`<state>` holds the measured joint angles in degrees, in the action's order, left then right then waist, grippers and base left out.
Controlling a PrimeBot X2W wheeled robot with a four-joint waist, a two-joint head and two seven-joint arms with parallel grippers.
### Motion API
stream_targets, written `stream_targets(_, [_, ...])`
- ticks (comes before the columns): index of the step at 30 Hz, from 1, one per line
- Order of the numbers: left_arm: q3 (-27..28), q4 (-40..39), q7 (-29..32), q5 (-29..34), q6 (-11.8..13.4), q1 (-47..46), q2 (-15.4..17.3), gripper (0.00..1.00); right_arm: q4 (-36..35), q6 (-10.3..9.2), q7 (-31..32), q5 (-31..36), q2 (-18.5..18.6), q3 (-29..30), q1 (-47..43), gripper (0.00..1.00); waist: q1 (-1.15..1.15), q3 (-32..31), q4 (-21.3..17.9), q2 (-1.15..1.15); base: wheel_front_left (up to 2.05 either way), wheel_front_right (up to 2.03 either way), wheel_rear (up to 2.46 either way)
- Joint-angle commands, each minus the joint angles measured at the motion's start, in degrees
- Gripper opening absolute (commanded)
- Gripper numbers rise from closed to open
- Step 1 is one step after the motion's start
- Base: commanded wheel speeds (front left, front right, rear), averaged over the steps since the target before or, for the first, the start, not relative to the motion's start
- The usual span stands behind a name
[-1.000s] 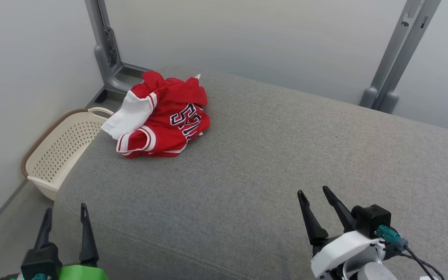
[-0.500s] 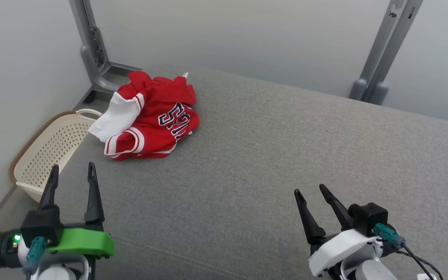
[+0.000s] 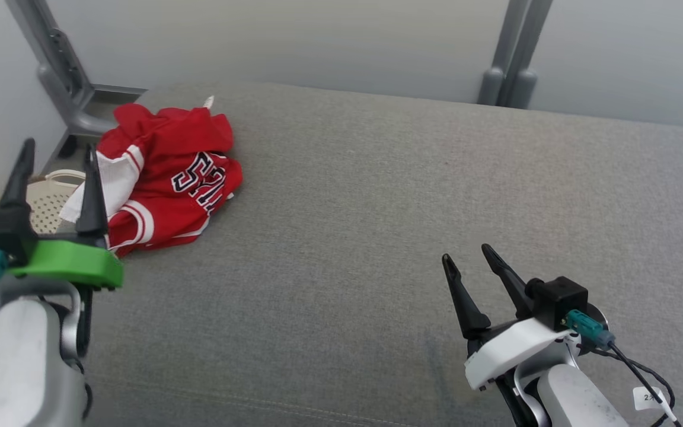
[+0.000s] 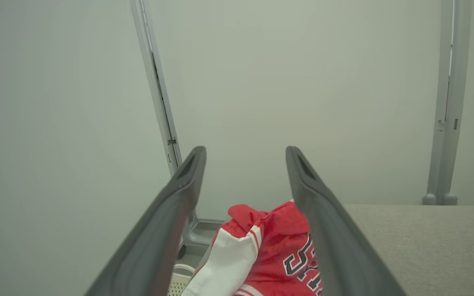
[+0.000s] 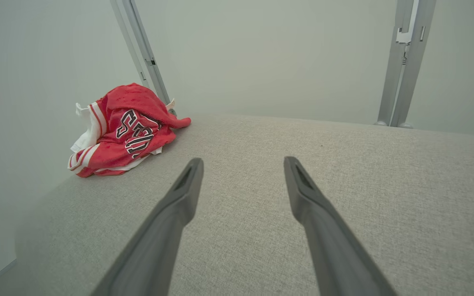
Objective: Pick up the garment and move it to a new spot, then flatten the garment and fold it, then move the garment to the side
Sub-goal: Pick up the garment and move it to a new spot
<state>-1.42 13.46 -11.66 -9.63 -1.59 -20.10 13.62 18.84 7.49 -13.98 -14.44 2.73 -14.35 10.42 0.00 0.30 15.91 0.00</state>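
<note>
Up from the bottom edge within a second, amid a swing of the head camera, now at nine o'clock just short of the crumpled red garment at ten o'clock on the grey cushion: left gripper, jaws spread, empty. Pickup apparently near, nothing grasped yet. At four o'clock, right gripper, likewise agape, idle. Basket half-hidden behind fingers; jersey lettering visible among folds.

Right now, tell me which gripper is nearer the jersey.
Left. The left gripper is open at the jersey's left edge, with the jersey ahead between its fingers. The right gripper is open well off to the jersey's right, over the cushion.
</note>
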Motion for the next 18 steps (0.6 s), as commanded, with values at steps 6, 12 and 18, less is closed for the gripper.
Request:
stream_targets(6, [0.97, 6.69, 1.08, -0.87, -2.30, -10.05, 4.26, 1.00, -1.24, 0.00, 0.47, 0.86, 0.29, -0.10, 1.67, 1.00, 0.00, 4.48, -6.60, 0.00, 0.00, 0.00, 0.00])
stream_targets(12, [0.33, 13.96, 2.91, -1.62, -4.05, -17.38, 7.83, 1.00, -1.84, 0.00, 0.44, 0.79, 0.28, -0.79, 3.00, 1.00, 0.00, 6.27, -9.96, 0.00, 0.00, 0.00, 0.00])
stream_targets(18, [-1.32, 22.17, 4.98, -3.85, -5.37, -23.51, 10.27, 1.00, -2.27, 0.00, 0.10, 0.78, 0.28, -1.00, 4.50, 1.00, 0.00, 8.91, -12.79, 0.00, 0.00, 0.00, 0.00])
